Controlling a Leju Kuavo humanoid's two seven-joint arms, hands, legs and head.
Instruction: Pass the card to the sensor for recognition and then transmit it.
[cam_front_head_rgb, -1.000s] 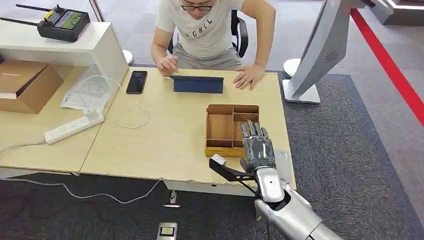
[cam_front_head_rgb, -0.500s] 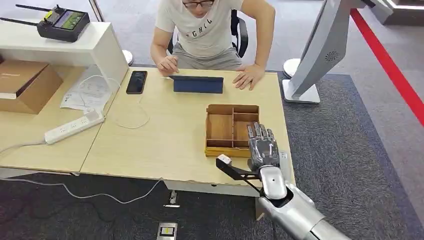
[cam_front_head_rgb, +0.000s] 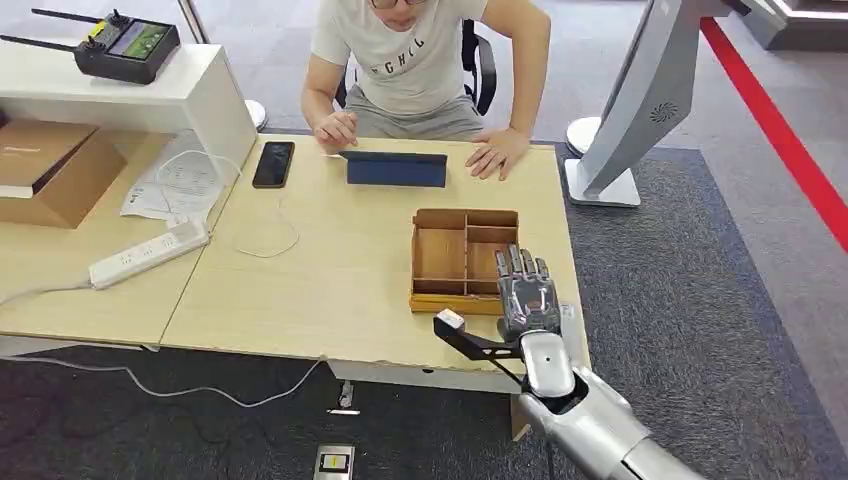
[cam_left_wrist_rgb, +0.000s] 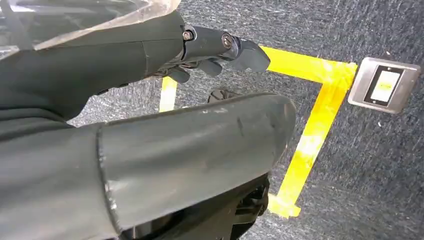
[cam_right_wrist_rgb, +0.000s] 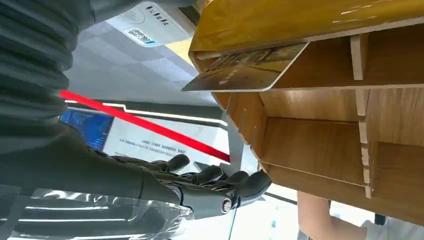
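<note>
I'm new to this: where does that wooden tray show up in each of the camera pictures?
Head view: the tray sits on the table near its right front corner, just beyond the right hand.
Left wrist view: not in it; this picture looks at carpet and yellow tape.
Right wrist view: the tray fills the right side, a card lying in one compartment.
Shared landmark: the right hand.

Wooden tray (cam_front_head_rgb: 440, 258) is warm honey-brown, card (cam_right_wrist_rgb: 240, 75) in it looks gold. Table (cam_front_head_rgb: 330, 270) is pale wood grain. Carpet (cam_front_head_rgb: 700, 330) is dark speckled grey with a red barrier belt strung above it, plus yellow tape (cam_left_wrist_rgb: 310, 135) on the floor. Right hand (cam_front_head_rgb: 527, 292) is dark grey, arm silver.
</note>
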